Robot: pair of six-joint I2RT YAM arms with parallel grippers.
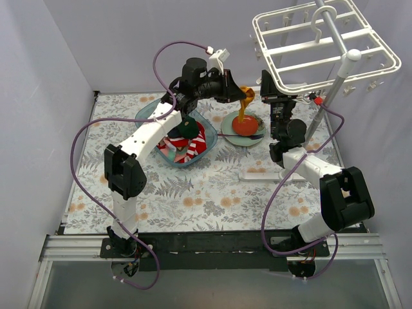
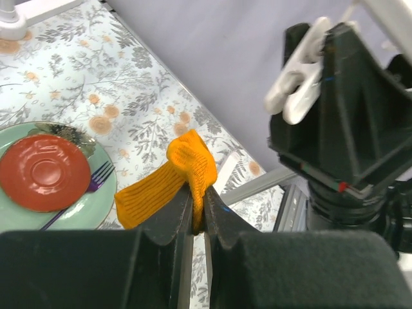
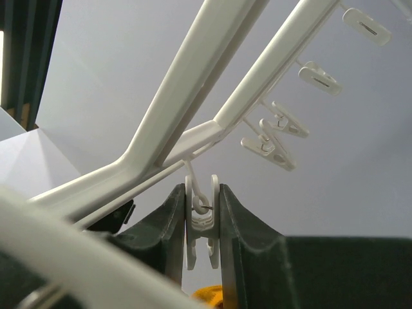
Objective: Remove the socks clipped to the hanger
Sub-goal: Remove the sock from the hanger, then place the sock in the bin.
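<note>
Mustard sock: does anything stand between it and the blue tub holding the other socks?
Nothing visible does. The mustard sock hangs from the shut left pincer near the green plate; the blue tub lies open just beside it.

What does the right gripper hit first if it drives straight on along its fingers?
The right gripper is shut on a hanging clip; straight on, the first thing is likely the hanger bar the clip hangs from, just above. Depth is unclear from the wrist view.
</note>
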